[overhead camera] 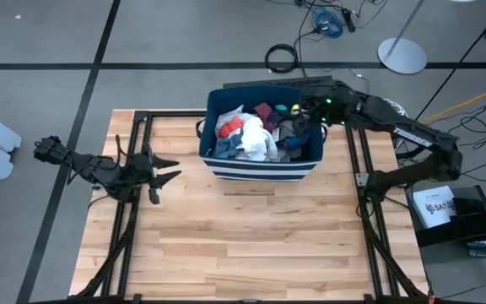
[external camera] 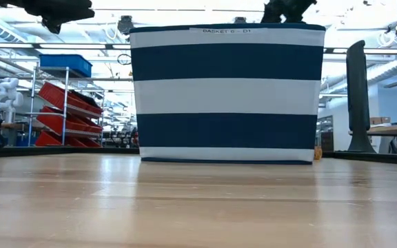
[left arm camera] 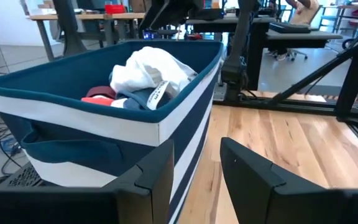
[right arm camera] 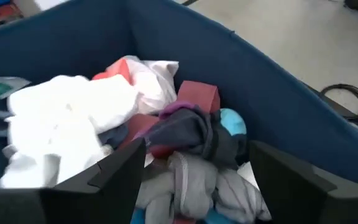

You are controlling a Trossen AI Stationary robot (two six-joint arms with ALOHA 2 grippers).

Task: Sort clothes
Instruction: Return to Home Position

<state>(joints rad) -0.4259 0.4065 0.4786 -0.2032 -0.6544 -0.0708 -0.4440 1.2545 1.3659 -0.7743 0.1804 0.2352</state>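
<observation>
The clothes lie heaped in a navy bin with white stripes point(overhead camera: 260, 169) at the table's far middle. In the heap are a large white garment point(right arm camera: 61, 124), a dark grey one point(right arm camera: 194, 134), a maroon piece point(right arm camera: 197, 96), an orange-red bit point(overhead camera: 230, 127) and a light blue sock point(right arm camera: 232, 121). My right gripper point(right arm camera: 197, 180) hangs open just above the bin's far right part point(overhead camera: 306, 114), its fingers on either side of the dark grey garment without touching it. My left gripper point(overhead camera: 165, 169) stands open over the table, left of the bin point(left arm camera: 104, 124), with nothing between its fingers.
Bare wooden tabletop point(overhead camera: 251, 236) stretches from the bin to the near edge. Black frame rails point(overhead camera: 363, 203) run along the table's left and right sides. Cables point(overhead camera: 281, 57) lie on the floor behind the table, and a white labelled box point(overhead camera: 433, 204) sits off its right side.
</observation>
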